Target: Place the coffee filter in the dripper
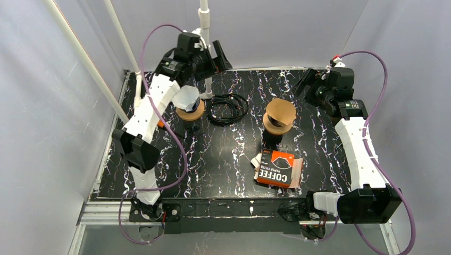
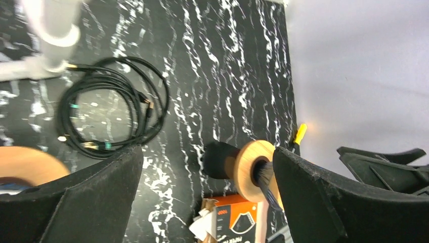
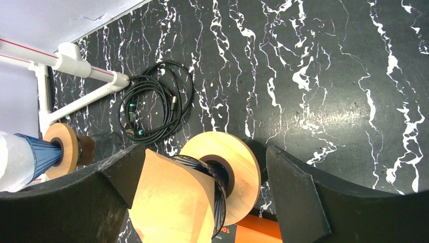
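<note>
1. First, the left gripper (image 2: 207,152) is up near the middle of the far edge by the pole (image 1: 204,32). Its fingers are spread wide with nothing between them.
2. The left dripper (image 1: 190,110) stands just beside the left arm and near the pole, so it is tight on that side. A white filter (image 1: 186,98) sits in its top, clear of both grippers.
3. A coiled cable (image 1: 227,108) lies flat between the two drippers and touches neither.
4. The right dripper (image 1: 280,121) is at table centre-right. A brown filter (image 1: 281,110) is seated in it as an open cone that stands above the wooden ring.
5. The box (image 1: 279,168) lies just in front of the right dripper's base, and I cannot tell if they touch.
6. The right gripper (image 3: 206,152) has its jaws released and spread and is gripping nothing. In the wrist view the brown filter shows between the fingers. The top view puts the gripper toward the far right of the dripper, near but not touching.
7. Bare table (image 1: 213,159) shows right of that dripper up to the right arm. The grey wall (image 1: 409,48) rises close behind the gripper at the far right edge.
</note>
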